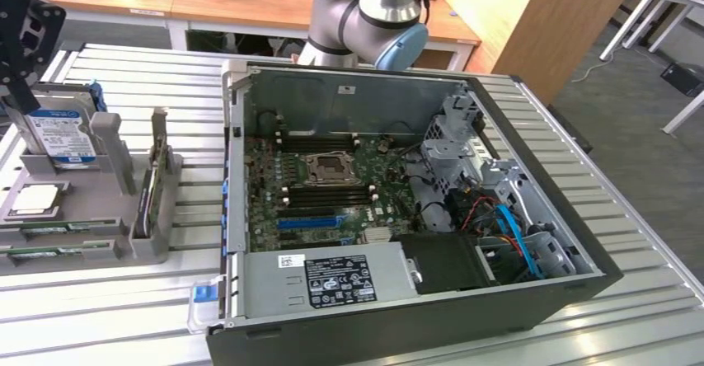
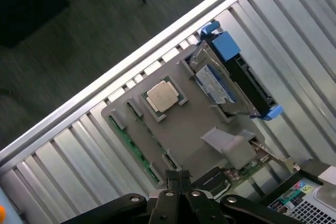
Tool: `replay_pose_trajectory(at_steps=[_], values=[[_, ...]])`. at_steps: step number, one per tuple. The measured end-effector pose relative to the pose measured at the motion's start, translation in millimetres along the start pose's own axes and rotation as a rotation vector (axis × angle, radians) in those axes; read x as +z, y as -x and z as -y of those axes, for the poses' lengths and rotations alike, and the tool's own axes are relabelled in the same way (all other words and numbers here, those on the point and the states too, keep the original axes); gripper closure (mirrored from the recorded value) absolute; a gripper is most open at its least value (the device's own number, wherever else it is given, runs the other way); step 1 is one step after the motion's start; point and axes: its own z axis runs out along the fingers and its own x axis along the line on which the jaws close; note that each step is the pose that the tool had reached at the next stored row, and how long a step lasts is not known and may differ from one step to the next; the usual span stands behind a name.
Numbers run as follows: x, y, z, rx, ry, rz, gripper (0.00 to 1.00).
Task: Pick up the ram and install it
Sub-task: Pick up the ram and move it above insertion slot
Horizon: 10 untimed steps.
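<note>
On the grey holder (image 1: 105, 222), at the exterior view's left: the ram (image 1: 44, 251) on its long edge in a slot along the holder's near edge, untouched. Just behind it in the holder, a CPU (image 1: 35, 199) in a square recess. At the holder's far end, a hard drive (image 1: 55, 135) propped upright. Above the holder, the gripper (image 2: 179, 176), claw pressed together on nothing. Beside the holder on the exterior view's right, an open computer case (image 1: 440, 325), motherboard (image 1: 319, 201) exposed.
</note>
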Motion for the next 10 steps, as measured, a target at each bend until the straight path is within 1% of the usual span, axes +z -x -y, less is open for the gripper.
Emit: replay_pose_trajectory(at_steps=[10], values=[[0.0, 0.0, 0.0, -0.164, 0.0038, -0.0073, 0.90]])
